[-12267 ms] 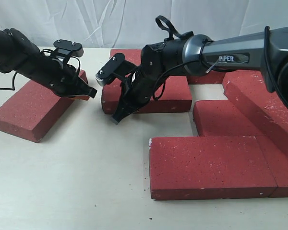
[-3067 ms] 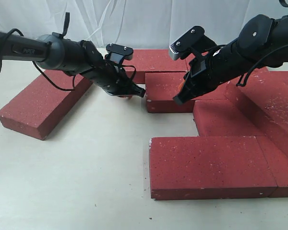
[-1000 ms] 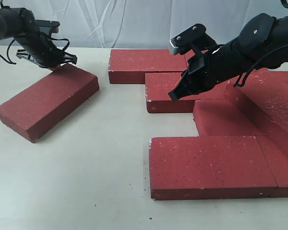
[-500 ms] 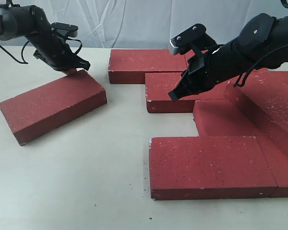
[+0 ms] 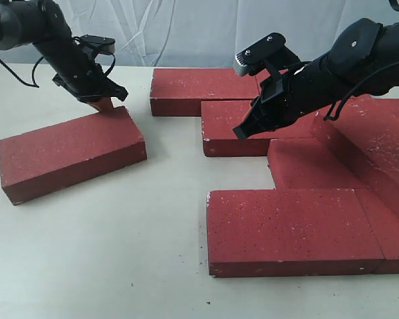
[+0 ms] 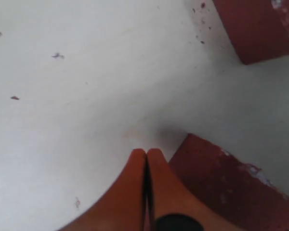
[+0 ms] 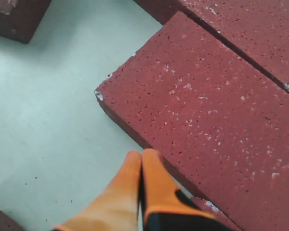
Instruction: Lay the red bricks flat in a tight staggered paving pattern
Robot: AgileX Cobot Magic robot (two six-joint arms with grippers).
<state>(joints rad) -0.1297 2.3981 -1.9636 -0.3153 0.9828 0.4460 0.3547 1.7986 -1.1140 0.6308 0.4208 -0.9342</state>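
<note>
Pushing loose red brick (image 5: pixel 70 151): left claw (image 5: pixel 106 104), tips together, at brick's far corner; right claw (image 5: pixel 241 131) likewise together. Risk: off-centre shove skews brick, leaving gaps.

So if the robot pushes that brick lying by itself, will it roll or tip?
Probably not. The lone brick lies flat on its broad face, so it should slide, not roll or tip. It looks thick and solid, so likely heavy. Its rough surface may drag on the table.
</note>
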